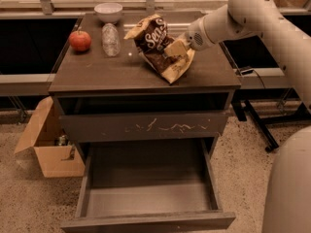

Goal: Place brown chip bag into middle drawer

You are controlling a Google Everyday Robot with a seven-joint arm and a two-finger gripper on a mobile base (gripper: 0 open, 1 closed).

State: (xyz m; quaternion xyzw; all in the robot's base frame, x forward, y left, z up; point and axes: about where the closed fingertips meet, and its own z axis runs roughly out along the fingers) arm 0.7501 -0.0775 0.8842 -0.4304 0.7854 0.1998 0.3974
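The brown chip bag (pixel 156 43), dark brown with tan ends and white "Sea S" lettering, stands tilted on the right half of the cabinet top (pixel 97 72). My gripper (pixel 176 50) reaches in from the right and is closing on the bag's right side. Its tan fingers (pixel 174 47) press into the bag. The middle drawer (pixel 146 200) is pulled out wide open below, low at the front of the cabinet, with a plain front and a bare grey floor. Above it is a shut drawer front with pale scratch marks (pixel 146 126).
A red apple (pixel 79 40), a clear plastic bottle (pixel 111 39) lying down and a white bowl (pixel 108 11) sit on the left and back of the top. An open cardboard box (pixel 48 147) stands on the floor at left. A black table leg (pixel 260 127) is at right.
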